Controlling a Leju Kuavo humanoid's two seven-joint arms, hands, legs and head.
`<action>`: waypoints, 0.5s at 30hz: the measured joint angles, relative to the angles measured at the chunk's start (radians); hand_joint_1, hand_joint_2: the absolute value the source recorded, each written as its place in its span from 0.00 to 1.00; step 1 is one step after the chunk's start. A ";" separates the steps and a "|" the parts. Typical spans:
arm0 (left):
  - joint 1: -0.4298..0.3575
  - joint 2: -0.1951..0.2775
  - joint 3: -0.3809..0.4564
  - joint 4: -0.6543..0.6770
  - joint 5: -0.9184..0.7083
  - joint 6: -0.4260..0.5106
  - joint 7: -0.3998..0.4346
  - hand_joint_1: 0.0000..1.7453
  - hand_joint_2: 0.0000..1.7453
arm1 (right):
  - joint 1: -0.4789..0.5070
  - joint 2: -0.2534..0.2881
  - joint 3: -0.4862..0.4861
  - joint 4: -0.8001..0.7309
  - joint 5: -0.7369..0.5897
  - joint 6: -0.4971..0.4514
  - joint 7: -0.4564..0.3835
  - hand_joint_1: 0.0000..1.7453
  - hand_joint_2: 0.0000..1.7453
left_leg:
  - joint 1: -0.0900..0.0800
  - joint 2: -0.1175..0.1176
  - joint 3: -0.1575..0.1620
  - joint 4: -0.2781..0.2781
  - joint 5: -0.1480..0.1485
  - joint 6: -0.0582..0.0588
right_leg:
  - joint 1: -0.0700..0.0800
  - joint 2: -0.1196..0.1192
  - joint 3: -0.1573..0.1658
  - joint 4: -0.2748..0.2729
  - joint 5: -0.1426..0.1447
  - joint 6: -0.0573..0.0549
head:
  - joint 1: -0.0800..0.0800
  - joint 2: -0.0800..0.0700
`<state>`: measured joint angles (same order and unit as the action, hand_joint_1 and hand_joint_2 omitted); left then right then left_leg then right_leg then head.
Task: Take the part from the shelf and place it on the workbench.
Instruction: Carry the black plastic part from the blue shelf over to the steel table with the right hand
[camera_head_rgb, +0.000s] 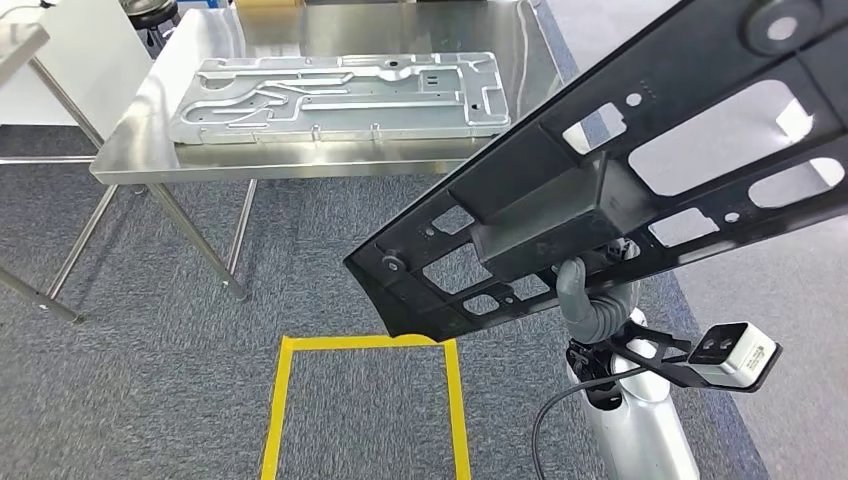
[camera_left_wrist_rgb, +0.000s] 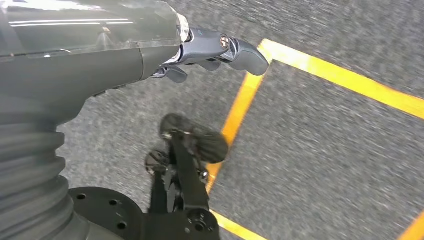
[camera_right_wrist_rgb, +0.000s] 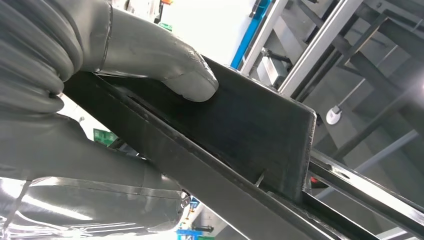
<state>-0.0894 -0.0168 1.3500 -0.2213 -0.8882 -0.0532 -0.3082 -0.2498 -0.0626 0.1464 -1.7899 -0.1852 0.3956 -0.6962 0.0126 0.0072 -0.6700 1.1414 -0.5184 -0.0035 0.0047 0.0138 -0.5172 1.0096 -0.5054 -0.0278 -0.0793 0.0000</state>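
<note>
A long black metal frame part (camera_head_rgb: 640, 160) with several cut-outs is held up tilted, low end at the left, over the carpet to the right of the workbench. My right hand (camera_head_rgb: 592, 300) grips it from below near its boxed middle. In the right wrist view the grey thumb (camera_right_wrist_rgb: 187, 75) presses on the part's black box section (camera_right_wrist_rgb: 250, 130). The stainless workbench (camera_head_rgb: 300, 165) stands ahead at upper left. My left hand (camera_left_wrist_rgb: 220, 50) hangs over the floor, holding nothing, its dark fingers loosely extended.
A silver machined plate (camera_head_rgb: 340, 95) lies on the workbench. A yellow tape square (camera_head_rgb: 365, 345) marks the grey carpet below the part. Another table's edge and legs (camera_head_rgb: 25, 60) stand at the far left. Metal racking (camera_right_wrist_rgb: 350, 50) shows behind my right hand.
</note>
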 joint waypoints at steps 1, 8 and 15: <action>0.001 0.001 0.000 0.000 0.000 0.000 0.000 0.00 1.00 | 0.000 0.000 0.000 0.001 0.000 0.000 0.000 1.00 1.00 | -0.004 -0.002 0.008 -0.053 0.052 0.007 | 0.001 0.002 0.012 0.000 -0.011 0.003 | 0.000 0.000; -0.003 0.005 0.000 0.000 0.001 0.000 0.000 0.00 1.00 | -0.006 0.000 0.002 0.005 0.004 0.000 0.000 1.00 1.00 | -0.005 -0.008 0.066 -0.135 0.097 0.037 | -0.004 -0.001 -0.026 0.116 -0.031 0.042 | 0.000 0.000; -0.002 0.002 0.000 0.000 0.003 0.002 0.000 0.00 1.00 | -0.003 -0.001 0.003 0.009 0.005 0.000 0.000 1.00 1.00 | 0.001 -0.011 0.139 -0.137 0.034 0.028 | -0.027 -0.012 -0.153 0.132 -0.004 0.069 | 0.000 0.000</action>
<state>-0.0912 -0.0144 1.3504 -0.2213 -0.8856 -0.0517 -0.3080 -0.2526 -0.0635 0.1493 -1.7811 -0.1805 0.3961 -0.6960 0.0138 -0.0042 -0.5306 1.0044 -0.4843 0.0246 -0.0219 0.0018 -0.6700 1.1413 -0.5098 0.0411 -0.0793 0.0000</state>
